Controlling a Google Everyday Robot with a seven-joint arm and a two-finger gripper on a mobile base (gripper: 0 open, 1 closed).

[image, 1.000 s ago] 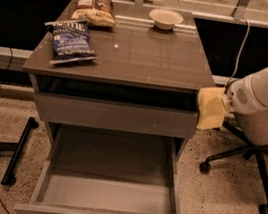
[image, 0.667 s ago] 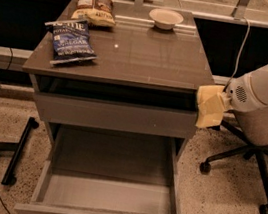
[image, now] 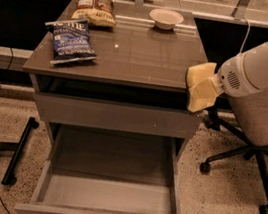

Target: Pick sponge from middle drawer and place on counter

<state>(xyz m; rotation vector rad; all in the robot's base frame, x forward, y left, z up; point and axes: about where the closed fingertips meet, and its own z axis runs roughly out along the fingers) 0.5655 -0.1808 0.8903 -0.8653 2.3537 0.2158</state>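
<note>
The end effector (image: 200, 86) hangs at the right front corner of the table (image: 142, 54), just off its edge and a little above its top. It is closed and grasping the pale yellow sponge. No separate sponge shows anywhere. The middle drawer (image: 109, 196), pulled out below the table's front, shows only bare grey floor, which fits with the sponge being in the grasp. The main risk is placement: if the end effector releases this close to the table's right edge, a light, soft block could land half off the slab and tip to the floor. The glossy top also gives it little grip. Carrying it further in over the table would help, but a low sweep could catch the table's rim. The blue chip bag (image: 72, 42) and the bowl (image: 166, 18), at the table's left and rear, are well apart from it.
</note>
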